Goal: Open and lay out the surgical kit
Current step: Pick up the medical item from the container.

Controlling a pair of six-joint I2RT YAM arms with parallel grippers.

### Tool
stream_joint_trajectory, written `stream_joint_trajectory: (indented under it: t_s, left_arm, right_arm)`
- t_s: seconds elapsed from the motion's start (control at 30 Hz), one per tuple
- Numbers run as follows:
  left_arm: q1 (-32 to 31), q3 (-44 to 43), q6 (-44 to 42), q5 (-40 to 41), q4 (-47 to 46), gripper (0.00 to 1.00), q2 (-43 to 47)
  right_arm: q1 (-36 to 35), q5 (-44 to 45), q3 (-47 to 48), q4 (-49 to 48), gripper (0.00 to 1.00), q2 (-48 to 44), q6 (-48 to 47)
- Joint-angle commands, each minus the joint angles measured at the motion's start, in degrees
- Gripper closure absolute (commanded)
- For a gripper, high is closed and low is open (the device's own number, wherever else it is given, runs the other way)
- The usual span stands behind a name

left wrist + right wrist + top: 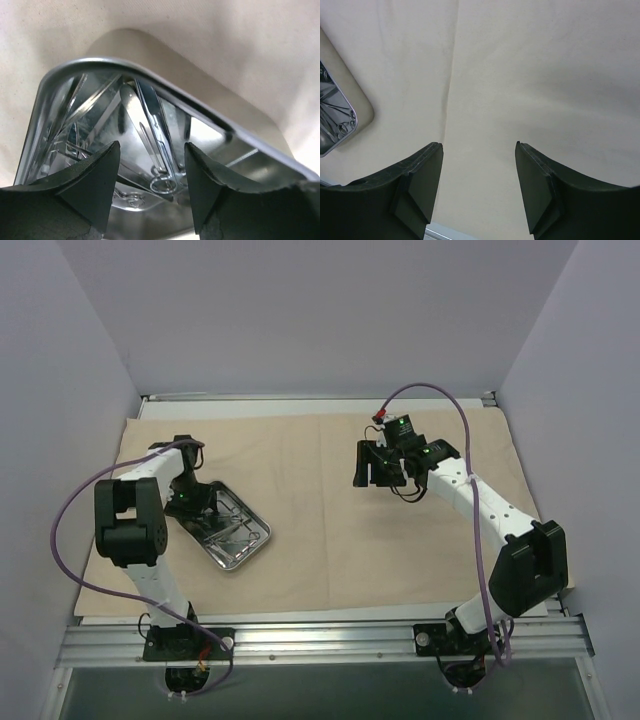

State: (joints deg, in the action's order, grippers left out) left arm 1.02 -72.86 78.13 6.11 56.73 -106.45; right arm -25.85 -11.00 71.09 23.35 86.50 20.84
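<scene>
My left hand (pixel 151 150) is open. Its two fingers (pixel 97 180) are spread above the steel tray (pixel 90 61), and the slim instruments (pixel 150 125) lie in the gap below them. One ring handle shows between the fingertips. I cannot tell whether the pads touch any metal.

My right hand (pixel 479 147) is open and holds nothing. It hangs over bare beige cloth (pixel 520 75), well apart from the tray.

The tray sits diagonally on the left part of the cloth, which lies spread flat over the table (pixel 300 404). Bare cloth runs between the tray and my right hand. Walls close in at the rear and on both sides, and the cloth's left and rear edges run near them.

My left arm covers the tray's rear corner in the top view. The instruments overlap and mirror in the steel, so their number cannot be read. The right wrist view cuts the tray at its left edge.
</scene>
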Motion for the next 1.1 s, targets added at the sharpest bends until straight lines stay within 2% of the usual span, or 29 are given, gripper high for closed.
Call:
stream_joint_trajectory:
  t_s: [0.0,0.1,0.13,0.2,0.23,0.37,0.7,1.07]
  left_arm:
    - [0.2,-1.9,1.7,2.2,0.1,0.37,-2.0]
    - [0.0,-2.7,1.6,2.8,0.5,0.42,-3.3]
    - [0.0,-3.0,1.2,2.9,0.7,0.49,-3.7]
    - [-0.2,-4.0,1.1,3.2,1.3,0.57,-4.8]
    - [-0.4,-4.2,1.0,3.2,1.3,0.67,-5.1]
    - [-0.4,-4.6,0.1,2.6,1.5,0.79,-4.9]
    - [-0.4,-2.2,-1.6,0.8,1.7,0.97,1.9]
    - [-0.4,-4.3,-5.6,-1.8,4.8,0.98,7.5]
  right_arm:
    - [0.3,0.0,0.1,0.2,0.41,-1.6,-0.3]
    - [0.3,0.2,0.1,0.0,0.41,-1.6,-0.4]
    - [0.3,0.3,0.2,0.0,0.41,-1.7,-0.5]
    - [0.3,0.2,0.4,0.1,0.41,-1.3,-0.6]
    - [0.3,0.2,0.5,0.1,0.41,-1.2,-0.6]
    - [0.3,0.2,1.1,0.2,0.41,-0.9,-1.0]
    - [0.2,-0.1,1.3,0.3,0.41,-0.9,-0.9]
    - [0.0,-0.4,2.3,0.4,0.41,-1.1,-2.1]
